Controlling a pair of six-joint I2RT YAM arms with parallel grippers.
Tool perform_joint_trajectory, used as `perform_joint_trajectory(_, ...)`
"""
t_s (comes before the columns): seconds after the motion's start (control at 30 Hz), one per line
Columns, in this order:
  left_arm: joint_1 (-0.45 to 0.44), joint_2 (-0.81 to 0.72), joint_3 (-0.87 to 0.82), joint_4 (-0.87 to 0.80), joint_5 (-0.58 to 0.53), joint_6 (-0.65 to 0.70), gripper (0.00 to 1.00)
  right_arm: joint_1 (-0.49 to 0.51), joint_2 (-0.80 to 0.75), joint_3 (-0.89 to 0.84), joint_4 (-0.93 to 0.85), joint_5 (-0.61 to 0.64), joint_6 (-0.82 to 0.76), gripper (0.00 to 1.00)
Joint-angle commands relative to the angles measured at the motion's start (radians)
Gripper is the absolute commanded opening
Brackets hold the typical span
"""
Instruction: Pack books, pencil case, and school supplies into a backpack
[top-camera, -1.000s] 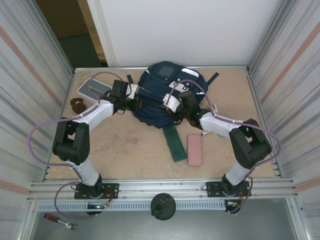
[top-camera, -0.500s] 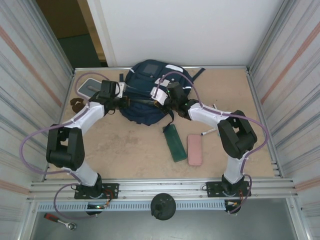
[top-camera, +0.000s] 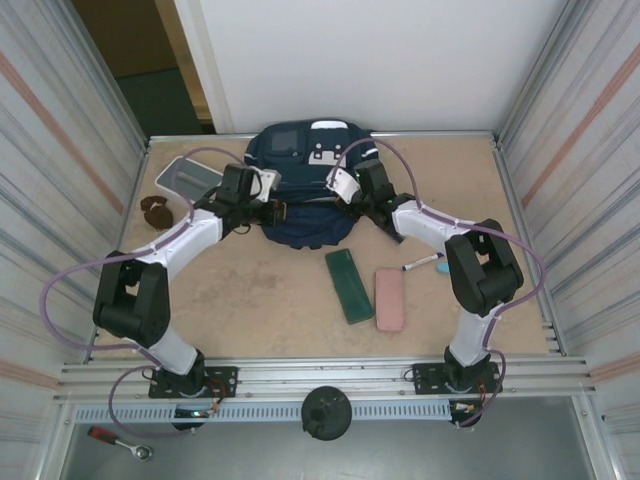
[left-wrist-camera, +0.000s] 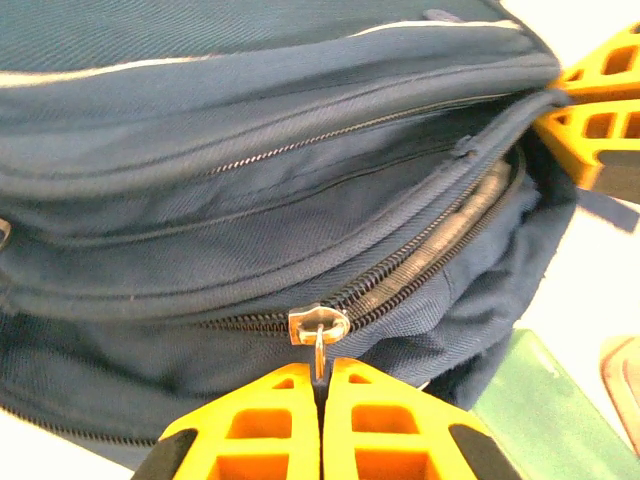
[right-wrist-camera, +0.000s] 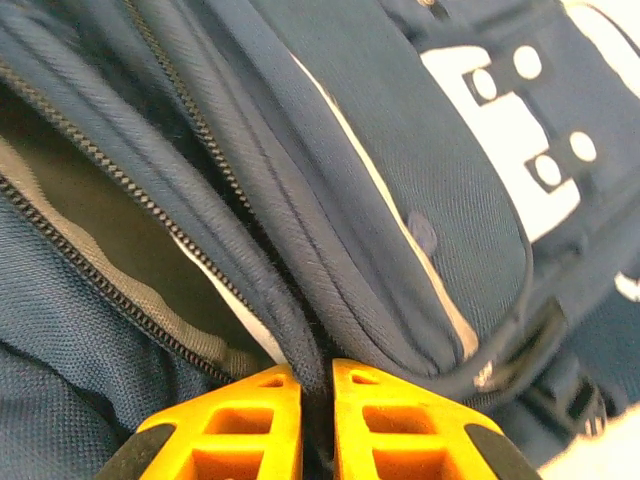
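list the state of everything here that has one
backpack, lying flat, main zip partly open
zip pull, pinched by the left gripper
left gripper, shut on the zip pull
right gripper, shut on the backpack's opening edge
marker, capped, outside the backpack
pink case, lying flat, outside the backpack

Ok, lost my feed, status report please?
Left end effector shut on zipper pull. Right end effector shut on backpack rim. Its zip partly open. Pink case, marker on table.
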Motion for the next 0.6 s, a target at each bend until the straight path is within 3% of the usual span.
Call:
perform_joint_trajectory(0.0, -0.028, -0.001, 0.059, -0.007, 0.008, -0.005, 0.00, -0.034, -0.038, -0.015, -0.058, 0.179, 0.039, 0.17)
perform_joint_trajectory(0.1, -0.045, 0.008, 0.060, 0.002, 0.018, -0.006, 0.00, -0.038, -0.105, -0.074, -0.065, 0.142, 0.061, 0.25)
perform_joint_trajectory(0.3, -0.051, 0.014, 0.056, 0.010, 0.023, 0.003, 0.00, -0.009, -0.226, -0.140, -0.032, -0.161, 0.104, 0.40)
perform_joint_trajectory(0.57, -0.054, 0.012, 0.051, 0.009, 0.022, 0.006, 0.00, 0.079, -0.102, 0.016, -0.076, -0.209, 0.022, 0.46)
